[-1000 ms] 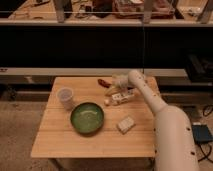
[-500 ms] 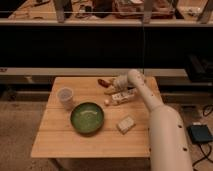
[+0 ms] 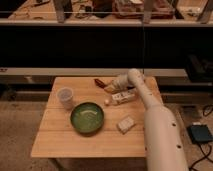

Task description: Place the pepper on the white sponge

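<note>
The pepper (image 3: 99, 82) is a small dark red-brown chili lying near the far edge of the wooden table (image 3: 55, 135). The white sponge (image 3: 125, 124) is a beige block at the front right, beside the green bowl (image 3: 87, 118). My gripper (image 3: 110, 88) reaches over the far middle of the table at the end of the white arm (image 3: 152, 120). It sits just right of the pepper, close to it. The sponge lies well in front of the gripper.
A white cup (image 3: 65, 97) stands at the table's left. A longer white boxy item with a round tip (image 3: 120, 97) lies just in front of the gripper. A dark shelf front runs behind the table. A dark blue box (image 3: 200, 134) is on the floor at right.
The arm has reached a little further left, bringing the gripper closer to the pepper. The pepper has shifted slightly left; the sponge, bowl and cup have not moved.
</note>
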### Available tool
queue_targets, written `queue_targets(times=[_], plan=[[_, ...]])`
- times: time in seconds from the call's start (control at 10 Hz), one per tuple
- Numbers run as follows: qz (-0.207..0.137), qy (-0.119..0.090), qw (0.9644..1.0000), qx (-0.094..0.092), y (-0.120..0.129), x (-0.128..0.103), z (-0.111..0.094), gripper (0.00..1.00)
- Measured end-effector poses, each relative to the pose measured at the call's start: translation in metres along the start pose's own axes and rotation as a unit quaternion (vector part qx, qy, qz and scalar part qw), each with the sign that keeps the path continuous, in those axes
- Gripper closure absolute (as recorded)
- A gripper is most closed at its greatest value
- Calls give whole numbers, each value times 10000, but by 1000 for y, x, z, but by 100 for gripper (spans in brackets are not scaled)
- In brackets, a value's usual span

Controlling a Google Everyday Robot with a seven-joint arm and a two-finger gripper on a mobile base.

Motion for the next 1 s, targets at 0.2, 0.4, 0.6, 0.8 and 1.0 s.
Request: queue_targets(times=[0.2, 0.4, 0.6, 0.8, 1.0], plan=[[-12, -24, 10000, -10, -3, -1, -1, 85], [-110, -133, 9998, -60, -5, -9, -11, 85], [-456, -406, 9980, -150, -4, -29, -40, 85], [-773, -603, 9949, -233, 1, -37, -73, 85], [-1241, -702, 9892, -338, 11, -24, -124, 85]])
